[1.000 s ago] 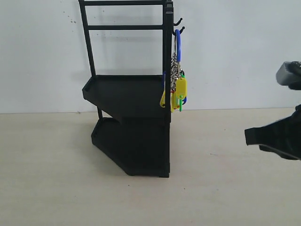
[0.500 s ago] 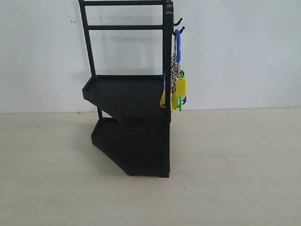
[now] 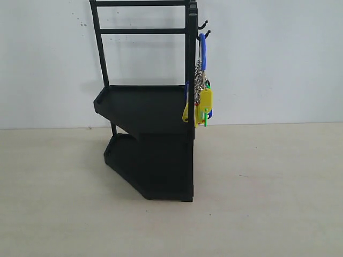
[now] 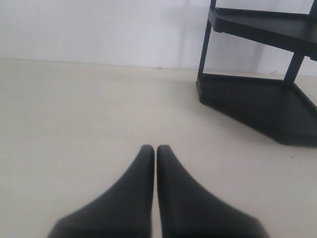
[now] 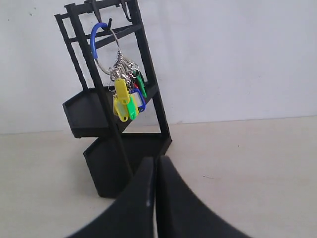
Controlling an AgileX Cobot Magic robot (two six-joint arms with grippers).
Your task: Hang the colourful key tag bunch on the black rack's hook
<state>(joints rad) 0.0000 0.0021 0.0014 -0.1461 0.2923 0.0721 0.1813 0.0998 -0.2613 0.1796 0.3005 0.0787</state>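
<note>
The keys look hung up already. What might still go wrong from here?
The colourful key tag bunch hangs by its blue loop on one small hook; a knock to the black rack might shake it off. The right fingers point toward the rack, so driving forward risks that.

a bare lab setup: white wall [image 3: 268, 59], pale tabletop [image 3: 268, 214].

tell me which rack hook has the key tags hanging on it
The lower hook; the blue loop of the key tag bunch hangs from it, the upper hook is bare.
</note>
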